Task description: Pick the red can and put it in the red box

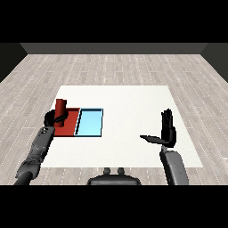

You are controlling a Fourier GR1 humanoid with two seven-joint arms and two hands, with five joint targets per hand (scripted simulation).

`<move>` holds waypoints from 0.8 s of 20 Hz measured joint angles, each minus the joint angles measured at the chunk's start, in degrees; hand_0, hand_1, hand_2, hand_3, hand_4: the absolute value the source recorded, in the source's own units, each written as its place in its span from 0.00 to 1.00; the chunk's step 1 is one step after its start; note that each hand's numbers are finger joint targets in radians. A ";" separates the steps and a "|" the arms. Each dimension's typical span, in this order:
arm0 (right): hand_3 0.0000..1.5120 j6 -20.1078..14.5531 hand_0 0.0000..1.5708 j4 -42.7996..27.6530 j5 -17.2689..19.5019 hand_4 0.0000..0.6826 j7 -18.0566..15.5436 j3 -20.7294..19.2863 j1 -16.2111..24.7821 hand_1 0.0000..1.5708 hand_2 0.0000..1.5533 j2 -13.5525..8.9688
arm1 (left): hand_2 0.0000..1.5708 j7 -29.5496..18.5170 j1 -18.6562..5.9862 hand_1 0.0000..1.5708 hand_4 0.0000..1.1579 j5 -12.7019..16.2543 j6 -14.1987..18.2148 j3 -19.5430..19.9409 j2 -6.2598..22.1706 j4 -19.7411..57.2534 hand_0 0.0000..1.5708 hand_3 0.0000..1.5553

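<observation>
Head view, hidden parts: the lower part of the upright dark red cylindrical can (60, 108) is covered by the black left hand (55, 119), so whether its base touches the tray floor cannot be told.
Head view, tray cover: the left hand and can hide much of the left part of the flat red tray (71, 120); its near left corner is behind the grey left forearm (38, 149).
Head view, cut off: both forearms run out of view at the lower corners.
Head view, edges: the red tray sits near the left edge of the white square table (133, 102), touching the light blue tray (90, 122) on its right side.
Head view, open room: the table's middle, far side and right part lie bare between the trays and the right hand (167, 131).
Head view, left hand: fingers curled round the red can, holding it upright over the red tray's far left part.
Head view, right hand: fingers straight and pointing up and away, thumb stretched out to the left, holding nothing, over the table's near right part, well apart from both trays.
</observation>
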 measured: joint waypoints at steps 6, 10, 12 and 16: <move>0.00 -1.62 0.00 4.69 3.52 0.00 -0.17 1.04 -2.93 0.00 0.00 0.78 | 0.47 -0.83 -4.01 0.48 0.66 -2.73 1.54 0.02 -3.17 13.68 0.48 0.32; 0.00 -1.86 0.00 6.99 4.46 0.00 -1.61 0.51 -3.25 0.00 0.00 0.85 | 0.00 -4.21 -4.42 0.00 0.54 -2.58 -1.42 1.15 -3.93 18.42 0.00 0.00; 0.00 -1.82 0.00 7.16 4.28 0.00 -1.91 0.28 -3.39 0.00 0.00 1.06 | 0.00 -3.59 -5.12 0.00 0.27 -4.20 -4.59 -0.26 -3.19 20.47 0.00 0.00; 0.00 -1.31 0.00 7.87 4.40 0.00 -3.38 0.30 -3.28 0.00 0.00 1.41 | 0.00 -1.44 -7.47 0.00 0.00 -7.74 -6.88 -3.11 -2.07 23.52 0.00 0.00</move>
